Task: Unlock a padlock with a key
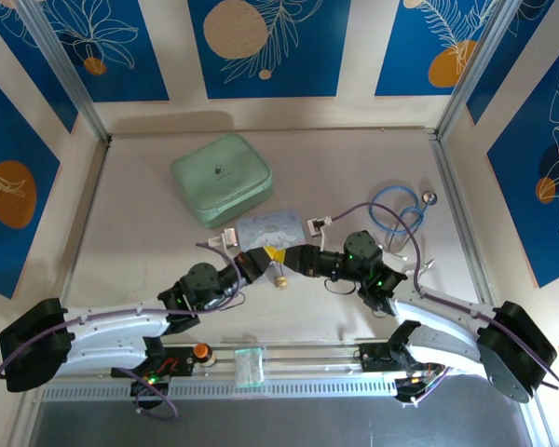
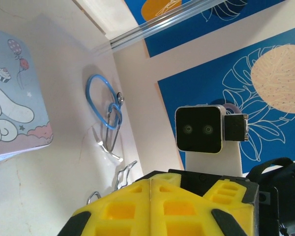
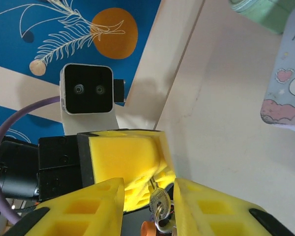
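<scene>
Top external: closed green case (image 1: 222, 179), tin (image 1: 270, 226)

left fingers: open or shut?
Shut on the key. Left wrist view: the yellow left fingers meet with no gap; right wrist view: the blade runs in between them.

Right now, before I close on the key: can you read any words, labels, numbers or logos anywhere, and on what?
No text here reads clearly.
On the green case: a small dark mark on the lid, too small to read.
On the pale blue tin: cartoon drawings, no legible letters; faint script in the top view is blurred.
On the key: any stamp is too blurred to read.
</scene>
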